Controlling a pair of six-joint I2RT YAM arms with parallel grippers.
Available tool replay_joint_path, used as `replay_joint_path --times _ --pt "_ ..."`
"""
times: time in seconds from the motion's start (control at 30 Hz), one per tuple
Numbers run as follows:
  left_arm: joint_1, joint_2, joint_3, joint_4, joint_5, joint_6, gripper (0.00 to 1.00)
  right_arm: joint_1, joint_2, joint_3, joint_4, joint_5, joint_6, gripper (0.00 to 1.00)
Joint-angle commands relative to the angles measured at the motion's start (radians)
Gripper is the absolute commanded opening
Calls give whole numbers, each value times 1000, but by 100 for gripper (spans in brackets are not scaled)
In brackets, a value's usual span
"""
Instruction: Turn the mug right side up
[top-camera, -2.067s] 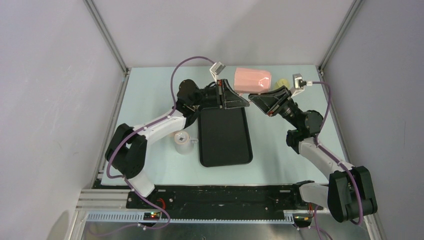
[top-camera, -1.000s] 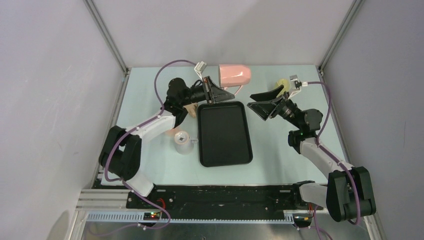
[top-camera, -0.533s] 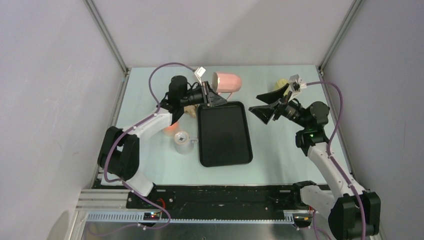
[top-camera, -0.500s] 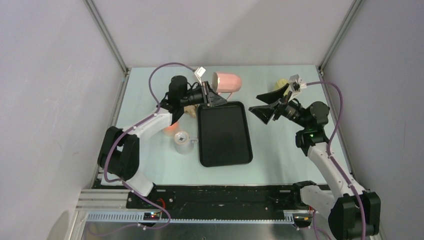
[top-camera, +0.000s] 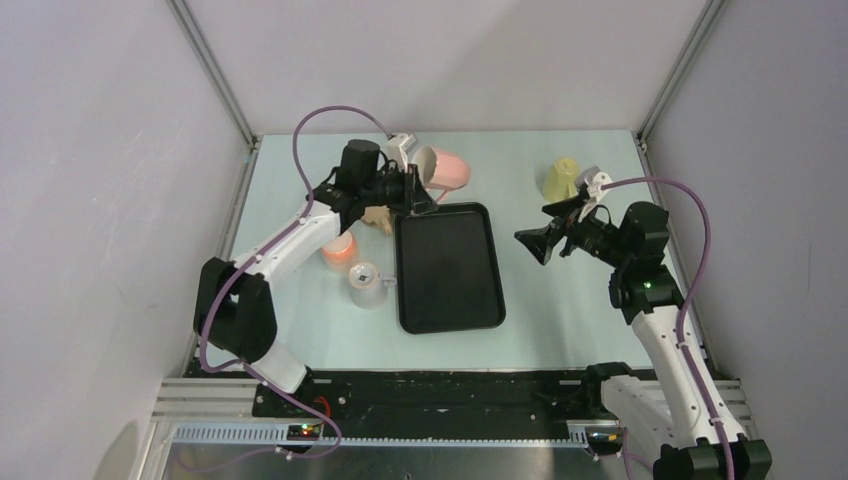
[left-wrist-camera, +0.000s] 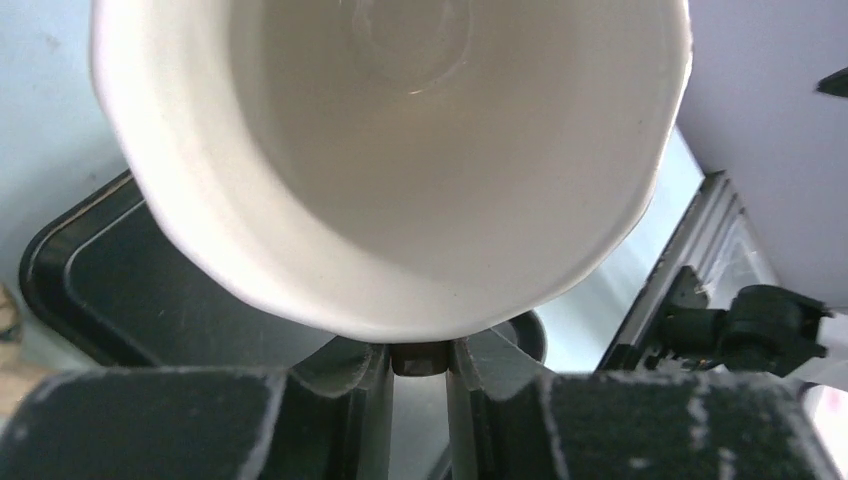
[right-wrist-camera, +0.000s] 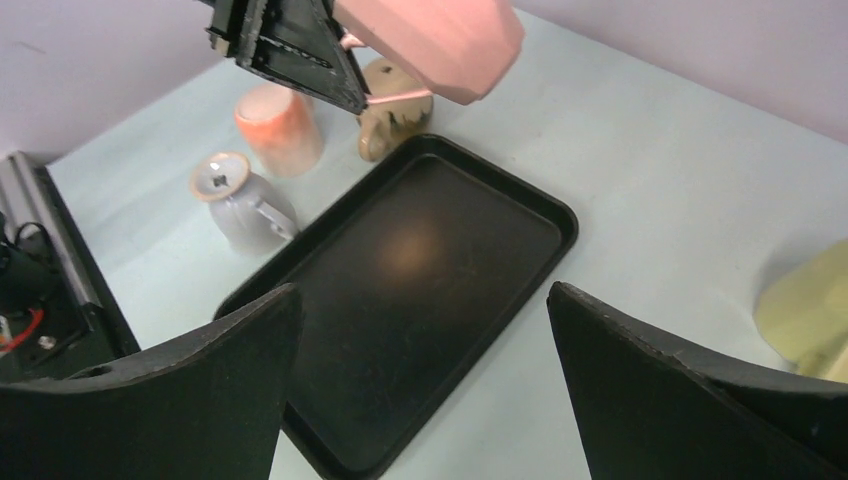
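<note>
Mug (top-camera: 447, 168) hangs tilted from left hand (top-camera: 419, 193), apparently gripped by its handle.

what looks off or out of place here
The pink mug hangs in the air on its side, pinched by its handle in the left gripper, near the black tray's far edge. The grey mug left of the tray stands upside down. Nothing looks spilled or broken.
</note>
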Motion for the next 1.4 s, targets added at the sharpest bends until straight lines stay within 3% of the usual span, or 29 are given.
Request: replay_joint_path --times 0.0,0.23,0.63,1.1,1.37 --pt "-1 -70 66 -33 -55 163 0 -2 -28 39 -132 87 -121 97" --pt "-19 -92 53 -157 -217 311 0 7 7 21 -143 135 -150 97" --pt "-72 -65 60 -280 -378 434 0 13 -7 -63 -93 165 -216 97" --pt "-80 28 55 -307 -378 411 0 12 6 -91 -70 150 -218 96" --pt "-81 69 52 -214 -415 366 0 7 12 -96 -63 155 -217 96"
